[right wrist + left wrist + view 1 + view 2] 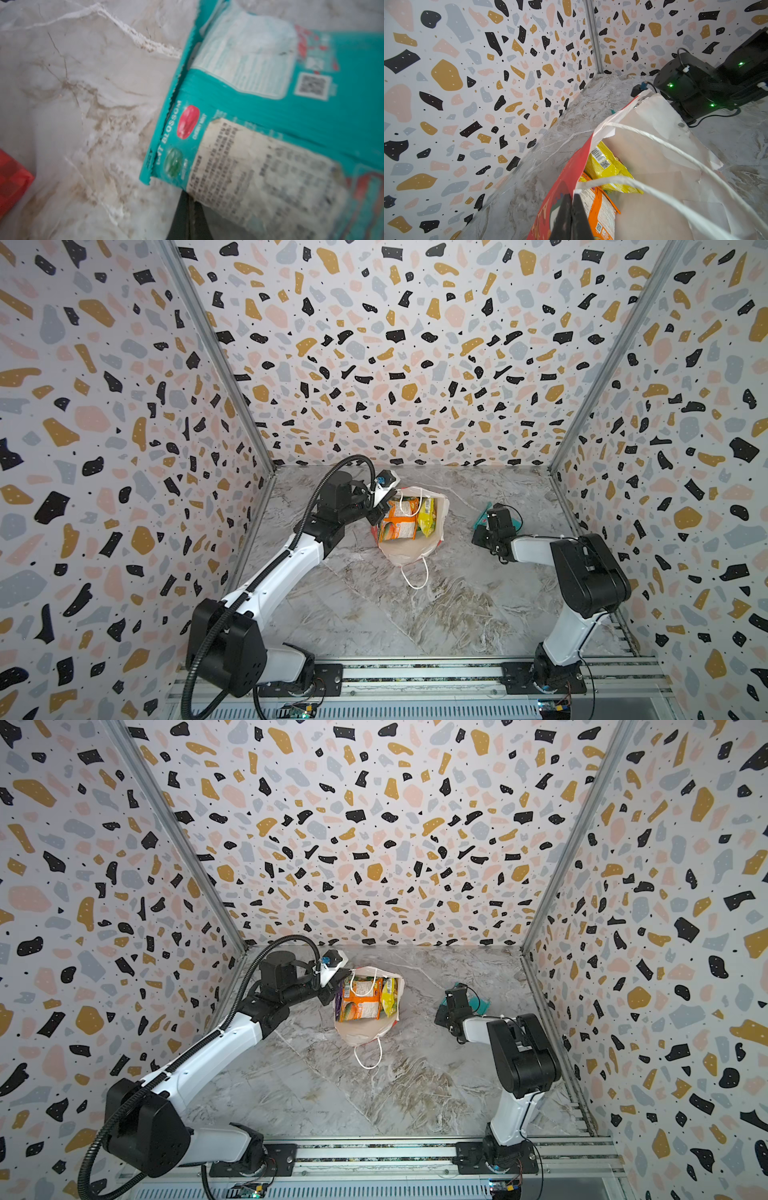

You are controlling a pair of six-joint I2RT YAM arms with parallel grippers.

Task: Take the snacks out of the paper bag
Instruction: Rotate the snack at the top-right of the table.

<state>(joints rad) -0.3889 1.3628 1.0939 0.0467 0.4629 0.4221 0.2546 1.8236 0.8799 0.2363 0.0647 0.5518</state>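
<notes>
The paper bag (409,556) stands open mid-table in both top views, white inside (361,1031) and red outside (562,176). In it lie an orange packet (399,522) and a yellow packet (426,516), and a purple edge (344,990) shows beside them. My left gripper (380,512) is shut on the bag's far-left rim, jaws pinching the red wall (572,199). To the bag's right, my right gripper (495,512) is shut on a teal packet (270,104) low over the table. That packet covers its fingertips (190,197) and peeks out on both sides (484,1004).
One white cord handle (415,576) trails from the bag toward the front, the other (675,149) crosses its mouth. The marble tabletop (415,614) is walled by terrazzo panels on three sides. The arms' mounting rail (415,672) runs along the front edge.
</notes>
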